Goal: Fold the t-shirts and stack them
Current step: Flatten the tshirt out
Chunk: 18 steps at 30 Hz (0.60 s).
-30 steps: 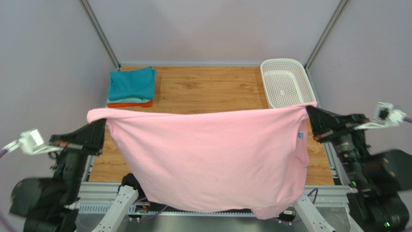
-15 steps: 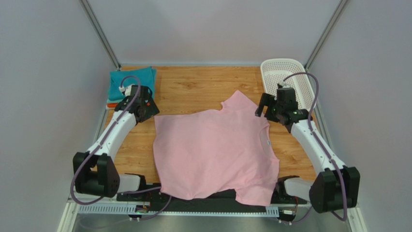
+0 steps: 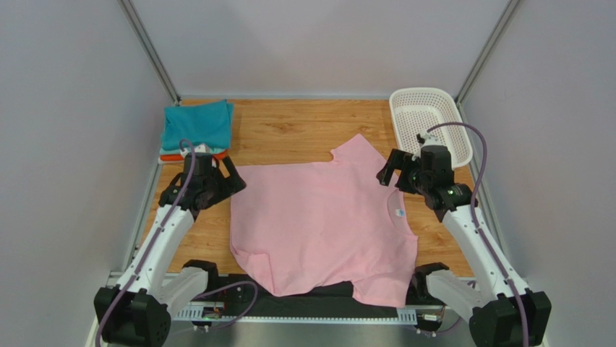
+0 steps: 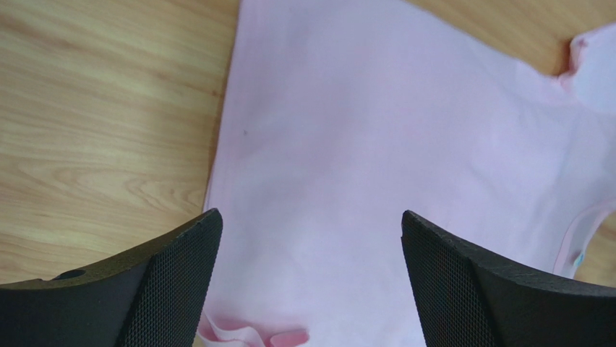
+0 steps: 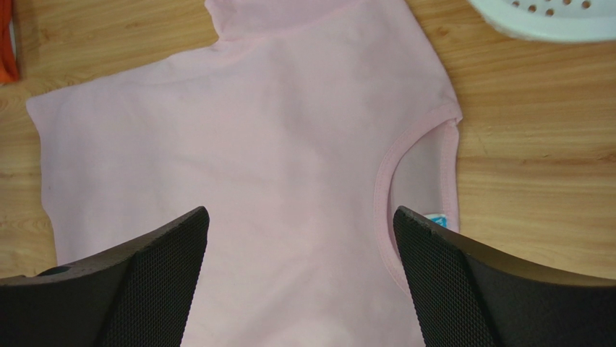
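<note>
A light pink t-shirt [image 3: 318, 217] lies spread flat on the wooden table, collar toward the right and its near edge drooping over the table's front. My left gripper [image 3: 235, 181] hovers open at the shirt's left edge, holding nothing. In the left wrist view the pink t-shirt [image 4: 376, 144] fills the space under my left gripper [image 4: 311, 238]. My right gripper [image 3: 387, 173] hovers open over the collar side. The right wrist view shows the t-shirt [image 5: 238, 130], its neckline [image 5: 416, 173] and a small blue label [image 5: 436, 220] below my right gripper [image 5: 300, 231]. Folded t-shirts are stacked [image 3: 197, 126] at the back left, teal on top, orange underneath.
A white perforated basket [image 3: 421, 92] stands at the back right corner, its rim [image 5: 557, 18] showing in the right wrist view. Bare wood [image 3: 304, 130] runs between the stack and the basket. Grey walls close in the table on three sides.
A second ago both grippers held the pink t-shirt stretched high between them. Both have let go, the shirt now lies flat on the table, and both arms have come down and moved inward.
</note>
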Tool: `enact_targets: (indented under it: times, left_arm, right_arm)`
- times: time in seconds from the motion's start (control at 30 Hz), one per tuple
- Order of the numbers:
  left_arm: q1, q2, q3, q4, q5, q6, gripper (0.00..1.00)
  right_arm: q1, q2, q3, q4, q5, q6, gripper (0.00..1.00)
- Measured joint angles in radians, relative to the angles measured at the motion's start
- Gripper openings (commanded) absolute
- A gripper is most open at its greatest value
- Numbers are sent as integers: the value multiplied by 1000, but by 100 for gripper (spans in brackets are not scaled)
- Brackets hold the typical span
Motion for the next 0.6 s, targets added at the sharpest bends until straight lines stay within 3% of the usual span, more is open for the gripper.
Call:
enact_targets:
  times: [0.27,0.6]
  left_arm:
    - [-56,-53,-197,14,145,-8,100]
    - [-60,283,-138,105,178,17,100]
  right_arm:
    - [100,26,-154,6,-28,23,100]
    - [138,381,-90,72,24,30,100]
